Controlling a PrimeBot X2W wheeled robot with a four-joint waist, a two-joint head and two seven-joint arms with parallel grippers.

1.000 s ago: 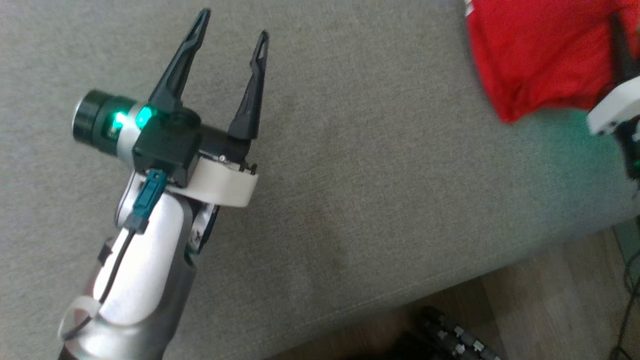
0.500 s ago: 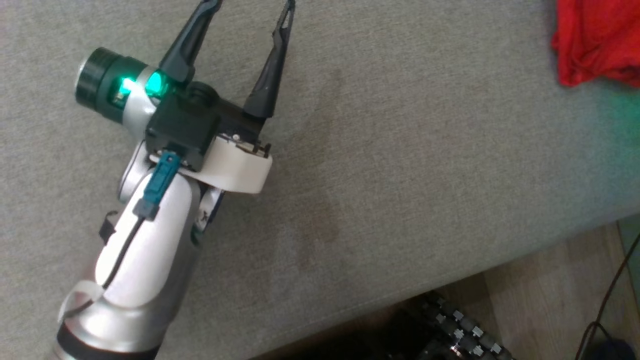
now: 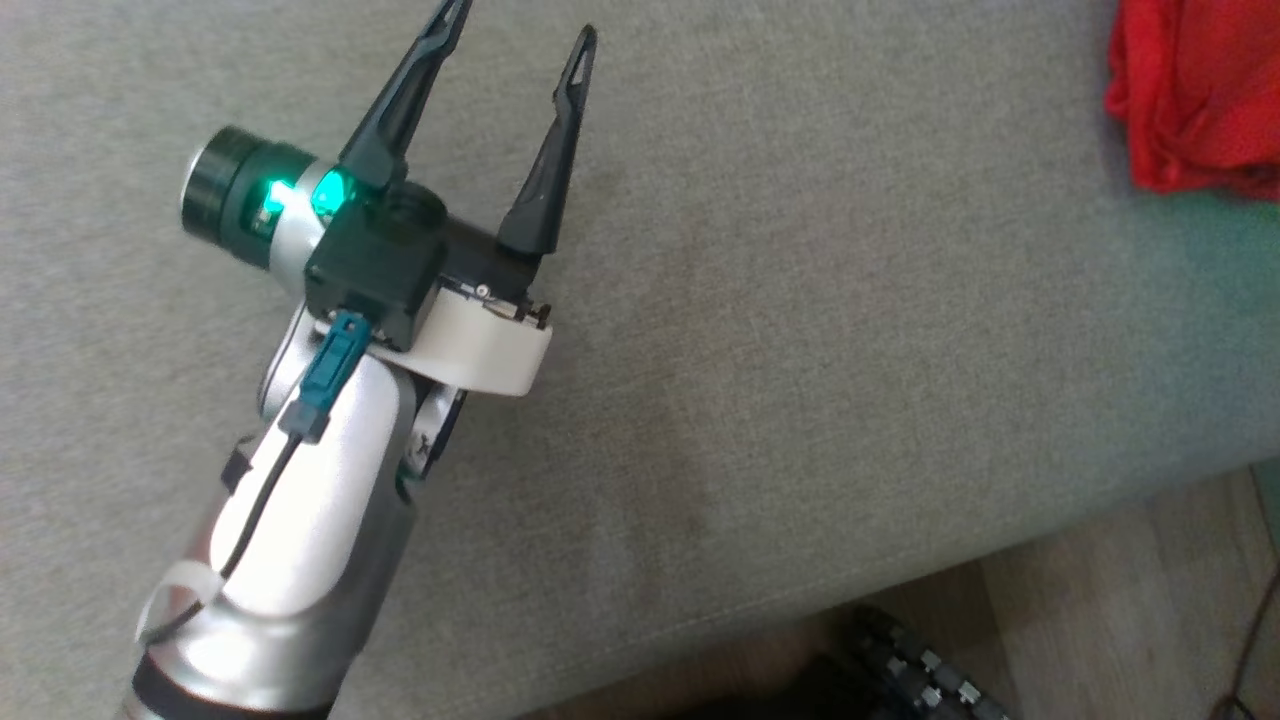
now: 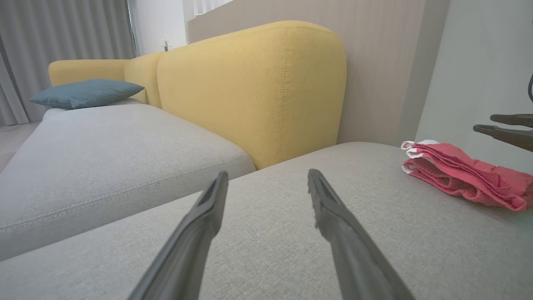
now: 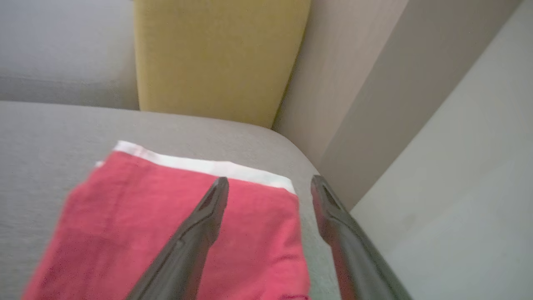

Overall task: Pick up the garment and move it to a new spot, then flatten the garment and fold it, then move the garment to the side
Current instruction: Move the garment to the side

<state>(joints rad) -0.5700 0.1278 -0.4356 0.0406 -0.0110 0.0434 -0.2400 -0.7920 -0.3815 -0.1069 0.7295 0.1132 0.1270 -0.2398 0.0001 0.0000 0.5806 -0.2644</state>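
The garment [image 3: 1190, 100] is a red cloth with a white band, lying folded on the grey sofa seat [image 3: 800, 300] at the upper right of the head view. My left gripper [image 3: 522, 20] hovers open and empty over the bare seat, well left of the garment [image 4: 462, 175]. In the left wrist view its fingers [image 4: 267, 177] stand apart. My right gripper [image 5: 270, 182] is open just above the garment [image 5: 166, 216], with nothing between its fingers. Its tips [image 4: 485, 123] also show at the right edge of the left wrist view, above the cloth.
A yellow backrest [image 4: 250, 91] rises behind the seat, and a blue pillow [image 4: 83, 92] lies on the far cushion. A pale wall [image 5: 437, 146] stands close to the garment's right. The seat's front edge drops to wooden floor [image 3: 1120, 600], where a dark wheeled base [image 3: 900, 670] shows.
The head view has barely shifted. A second ago my right gripper stood shut at the garment's edge; now it is open above the cloth, which lies on the seat. The left gripper stays open.
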